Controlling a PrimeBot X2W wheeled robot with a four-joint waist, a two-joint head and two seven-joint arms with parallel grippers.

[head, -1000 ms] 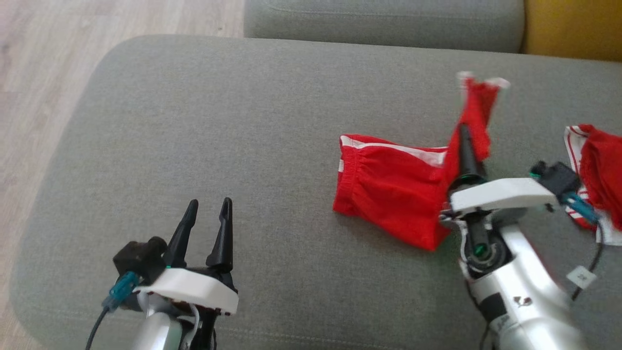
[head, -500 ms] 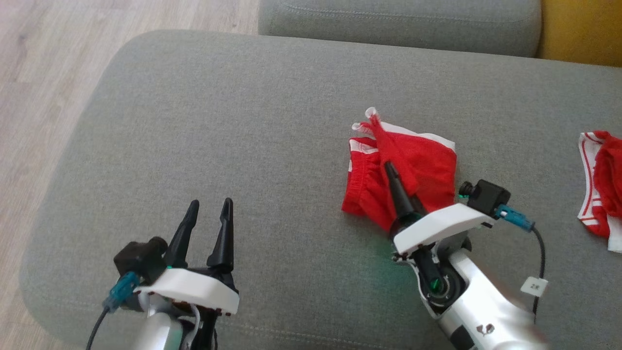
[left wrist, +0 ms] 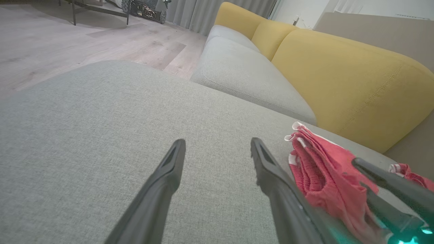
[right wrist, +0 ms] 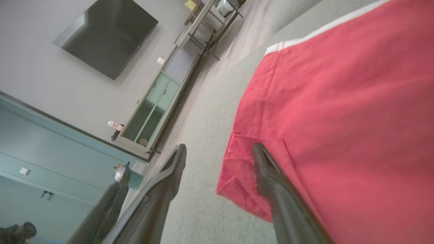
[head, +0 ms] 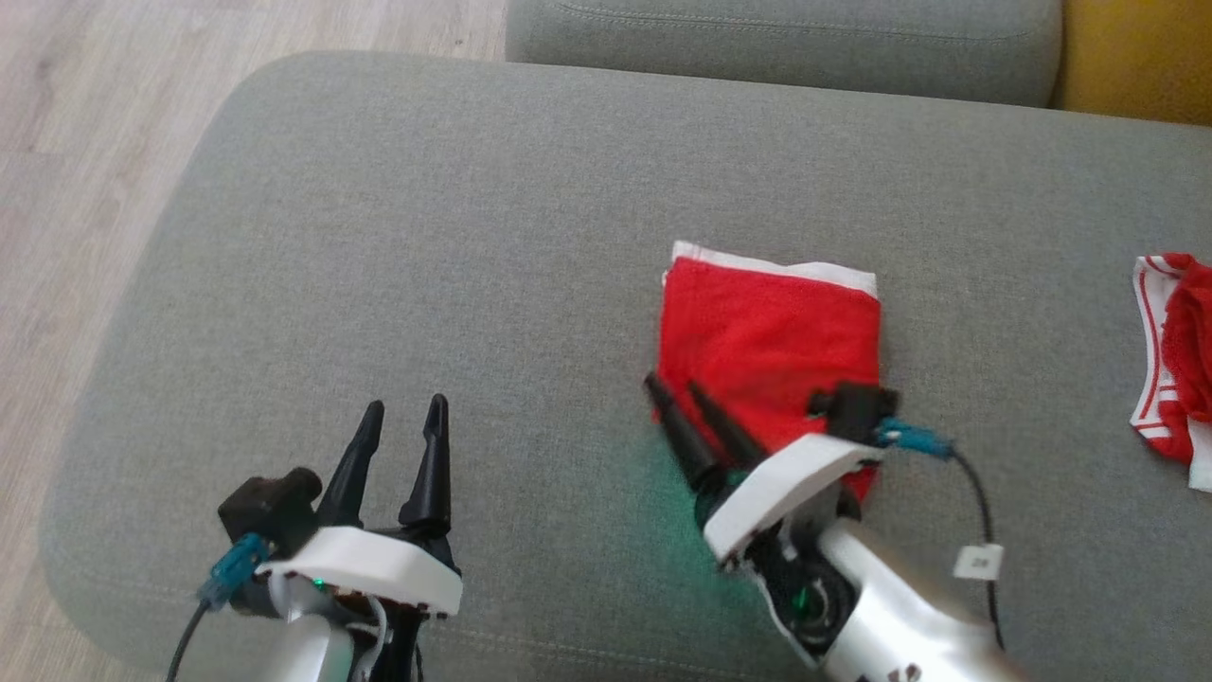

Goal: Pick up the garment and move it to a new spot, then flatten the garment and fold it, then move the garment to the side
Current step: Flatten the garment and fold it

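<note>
Down near you, your left hand (head: 405, 407) hangs over the big grey cushion (head: 426, 237). Its two fingers are wide apart and it holds nothing.

Over to its right is your right hand (head: 672, 384). Its fingers are spread apart too, and they grip nothing. It sits at the near left corner of the red garment (head: 767, 332). In the right wrist view, one finger is over the red cloth and the other is over the bare grey cushion beside it.

Look a bit farther and you see the garment lying flat on the cushion. It is folded into a neat square shape, with a white band along its far edge.

Well off to the right lies another red and white cloth (head: 1174, 360), all bunched up.

Past the cushion is a grey sofa seat (head: 776, 38), with a yellow back (head: 1136, 57).
</note>
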